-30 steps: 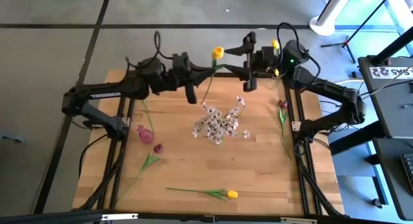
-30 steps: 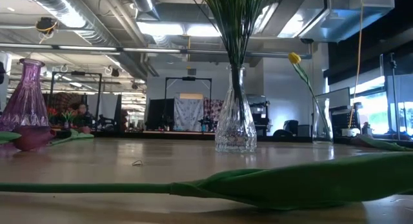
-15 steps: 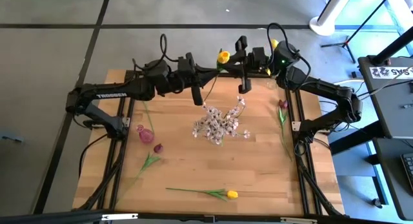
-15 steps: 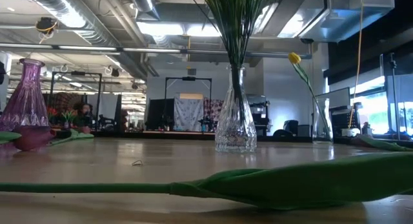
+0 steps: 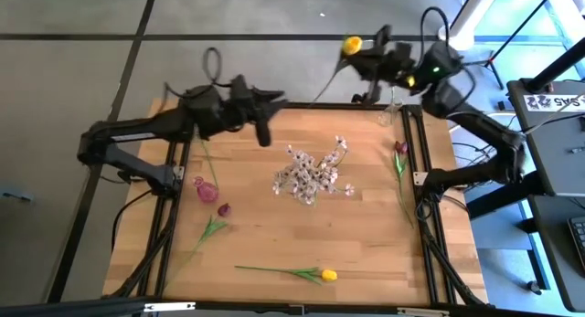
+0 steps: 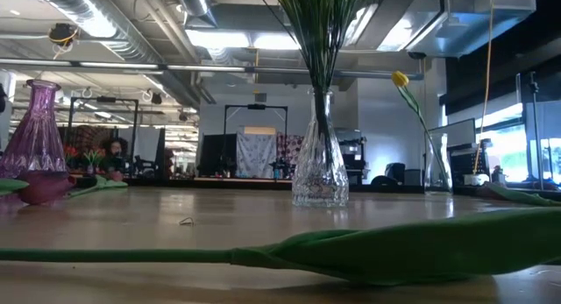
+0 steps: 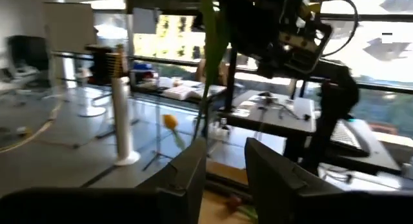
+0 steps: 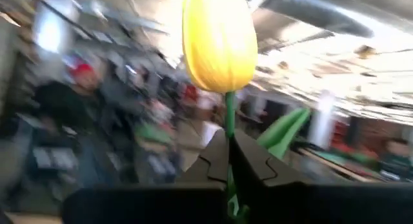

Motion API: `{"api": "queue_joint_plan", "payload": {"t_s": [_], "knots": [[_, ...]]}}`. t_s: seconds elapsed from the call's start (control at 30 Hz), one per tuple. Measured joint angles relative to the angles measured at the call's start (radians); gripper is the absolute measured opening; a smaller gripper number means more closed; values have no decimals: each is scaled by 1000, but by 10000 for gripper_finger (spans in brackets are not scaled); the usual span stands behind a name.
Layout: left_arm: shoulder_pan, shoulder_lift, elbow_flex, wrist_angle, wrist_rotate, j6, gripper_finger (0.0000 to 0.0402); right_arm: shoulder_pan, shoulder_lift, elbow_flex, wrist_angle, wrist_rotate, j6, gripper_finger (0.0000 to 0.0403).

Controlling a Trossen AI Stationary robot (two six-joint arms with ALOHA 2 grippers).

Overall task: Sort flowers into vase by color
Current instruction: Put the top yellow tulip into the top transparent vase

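My right gripper (image 5: 367, 59) is shut on a yellow tulip (image 5: 352, 46), held high over the table's far edge; its head also shows in the right wrist view (image 8: 219, 40). My left gripper (image 5: 274, 100) is open and empty over the far left of the table, and the tulip's stem (image 7: 206, 62) hangs ahead of its fingers. A small clear vase (image 5: 389, 112) with one yellow tulip stands at the far right. A clear vase of pale blossoms (image 5: 306, 178) stands mid-table. A purple vase (image 5: 207, 190) stands at the left. My right gripper pinches the tulip's green stem just below the yellow head (image 8: 229, 124) between its two fingers. The flower is lifted clear of the table. Its long stem (image 5: 324, 84) trails slanting down toward my left gripper.
A yellow tulip (image 5: 320, 274) lies near the front edge. One dark red tulip (image 5: 222, 210) lies at the left and another (image 5: 400, 149) along the right edge. A bare green stem (image 5: 206, 157) lies beside the purple vase. People show in the room behind.
My right gripper has taken hold of the yellow tulip just below its head and carried it up and toward the far right. My left gripper has let go of the stem and drawn back toward the table's left. The stem now hangs free below my right gripper.
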Motion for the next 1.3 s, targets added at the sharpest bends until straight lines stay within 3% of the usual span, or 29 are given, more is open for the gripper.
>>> {"api": "queue_joint_plan", "payload": {"t_s": [0.17, 0.37, 0.53, 0.67, 0.77, 1.03, 1.3], "knots": [[-36, -141, 0, -231, -149, -51, 116, -140, -125, -2, -313, 121, -183, 4], [-76, -253, -2, -339, -180, -122, 107, -271, -275, -9, -608, 383, -397, 2], [-85, -265, -24, -311, -197, -114, 101, -370, -375, -197, -543, 464, -432, 2], [-84, -255, -56, -282, -201, -124, 101, -434, -425, -402, -323, 469, -438, 1], [-86, -241, -71, -283, -194, -168, 101, -437, -424, -477, -177, 479, -406, 1], [-141, -228, -73, -282, -194, -225, 101, -436, -406, -507, -189, 507, -333, 0], [-179, -229, -73, -285, -191, -245, 101, -436, -399, -509, -240, 508, -362, 1]]}}
